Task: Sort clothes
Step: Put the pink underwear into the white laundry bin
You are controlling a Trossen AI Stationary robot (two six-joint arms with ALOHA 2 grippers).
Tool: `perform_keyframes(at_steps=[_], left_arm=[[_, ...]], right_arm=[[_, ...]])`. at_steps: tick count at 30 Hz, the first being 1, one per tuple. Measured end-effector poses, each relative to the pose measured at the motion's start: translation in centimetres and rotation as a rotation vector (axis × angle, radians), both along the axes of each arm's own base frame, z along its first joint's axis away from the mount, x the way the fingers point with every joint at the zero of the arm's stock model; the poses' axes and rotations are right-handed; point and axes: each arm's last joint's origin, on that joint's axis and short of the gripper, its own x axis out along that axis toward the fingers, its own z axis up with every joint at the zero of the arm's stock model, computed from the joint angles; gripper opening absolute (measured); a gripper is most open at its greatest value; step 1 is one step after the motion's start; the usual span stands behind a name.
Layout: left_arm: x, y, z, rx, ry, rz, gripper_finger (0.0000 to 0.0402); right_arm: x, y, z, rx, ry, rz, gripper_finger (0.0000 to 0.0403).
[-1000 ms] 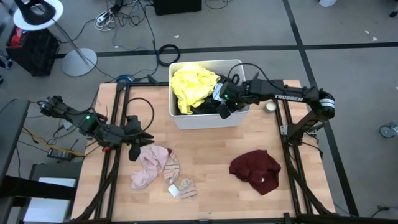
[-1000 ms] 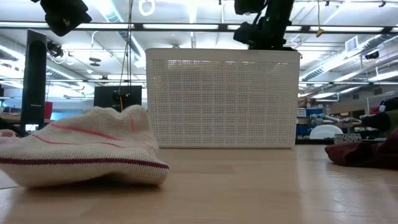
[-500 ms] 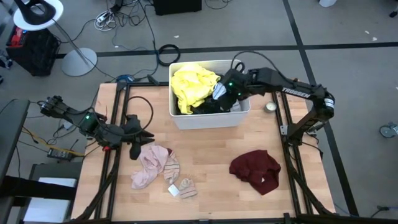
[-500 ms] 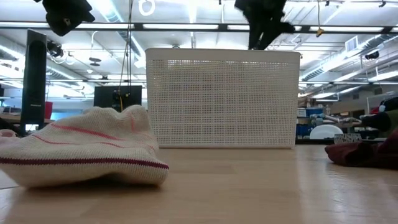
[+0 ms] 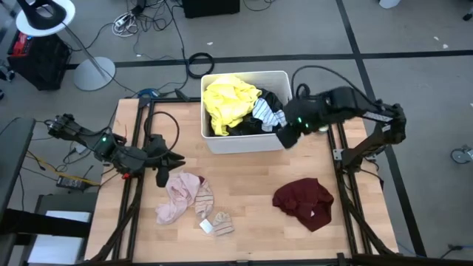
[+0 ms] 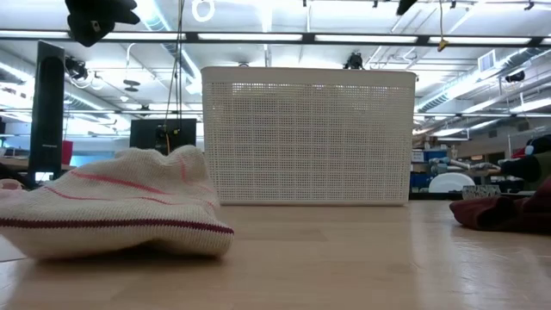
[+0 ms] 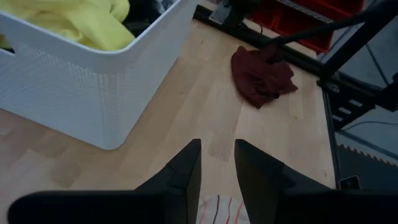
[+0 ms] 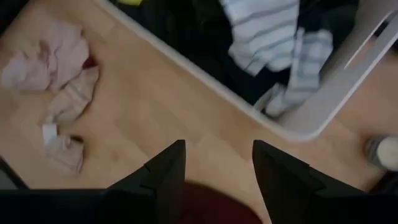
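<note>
Yellow garment (image 5: pixel 228 103) and striped cloth (image 5: pixel 267 114) heaped inside white bin (image 5: pixel 247 142); right claw (image 5: pixel 287 137) over its near corner, left claw (image 5: pixel 171 162) beside pink garment (image 5: pixel 181 197). Low: striped sock (image 6: pixel 112 211) close up. Wrists: both claws empty, fingers parted; maroon garment (image 7: pixel 261 74) on tabletop (image 7: pixel 186 118).

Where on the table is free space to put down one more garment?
Bare wood lies between the pale pink garment and the maroon garment, in front of the white bin. It is crowded inside the bin and around the socks.
</note>
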Motion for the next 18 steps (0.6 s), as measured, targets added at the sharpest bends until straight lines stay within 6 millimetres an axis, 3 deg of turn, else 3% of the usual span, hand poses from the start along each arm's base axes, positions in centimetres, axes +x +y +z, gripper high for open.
perform_keyframes(at_steps=[8, 18], left_arm=[[0.0, 0.0, 0.1, 0.006, -0.014, 0.018, 0.0101], [0.1, 0.1, 0.2, 0.008, -0.029, 0.055, 0.0102]], right_arm=[[-0.3, 5.4, -2.3, -0.015, 0.043, 0.024, 0.0188], [-0.5, 9.3, -6.4, 0.024, 0.104, -0.040, 0.0189]])
